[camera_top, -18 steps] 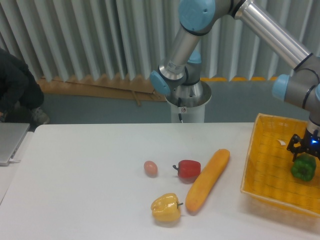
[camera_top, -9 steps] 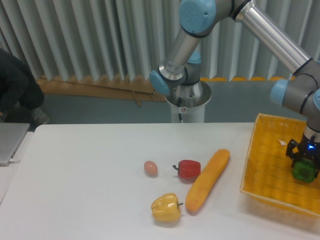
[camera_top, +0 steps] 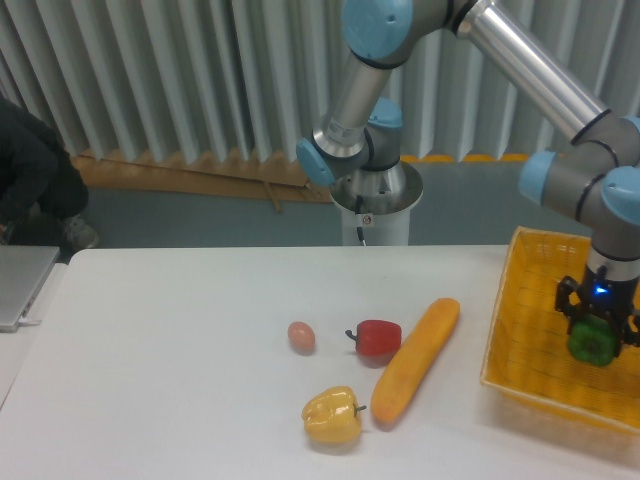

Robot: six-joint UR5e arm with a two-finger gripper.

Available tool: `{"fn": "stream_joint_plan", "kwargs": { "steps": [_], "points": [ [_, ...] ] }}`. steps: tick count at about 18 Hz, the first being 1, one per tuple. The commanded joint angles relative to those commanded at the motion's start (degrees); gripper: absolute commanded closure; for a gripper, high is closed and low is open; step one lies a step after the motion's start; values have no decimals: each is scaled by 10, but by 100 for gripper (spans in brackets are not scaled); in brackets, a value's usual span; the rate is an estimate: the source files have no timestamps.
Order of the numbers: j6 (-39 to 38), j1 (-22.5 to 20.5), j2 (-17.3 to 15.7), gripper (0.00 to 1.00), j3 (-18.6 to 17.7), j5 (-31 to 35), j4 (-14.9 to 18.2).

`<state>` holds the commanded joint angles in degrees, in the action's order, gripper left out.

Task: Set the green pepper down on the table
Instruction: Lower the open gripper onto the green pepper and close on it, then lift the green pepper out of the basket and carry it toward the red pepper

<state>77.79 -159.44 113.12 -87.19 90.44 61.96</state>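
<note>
The green pepper (camera_top: 591, 344) hangs inside the yellow woven basket (camera_top: 530, 350) at the right, gripped from above. My gripper (camera_top: 597, 325) is shut on it, the black fingers straddling its top. The pepper looks lifted slightly off the basket floor, though I cannot tell the height. The white table (camera_top: 180, 340) spreads to the left of the basket.
On the table lie a red pepper (camera_top: 377, 338), a yellow pepper (camera_top: 332, 416), a long orange vegetable (camera_top: 414, 358) and a small pinkish egg (camera_top: 301, 336). A laptop edge (camera_top: 22, 285) sits at the far left. The robot base (camera_top: 375, 200) stands behind the table.
The gripper has moved left inside the basket with the green pepper, shifting from near the right edge toward the basket's middle.
</note>
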Motion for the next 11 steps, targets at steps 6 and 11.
{"fn": "stream_joint_plan", "kwargs": {
  "steps": [6, 11],
  "points": [
    [38, 39, -25, 55, 9, -2, 99],
    [84, 57, -56, 55, 16, -3, 179]
  ]
}}
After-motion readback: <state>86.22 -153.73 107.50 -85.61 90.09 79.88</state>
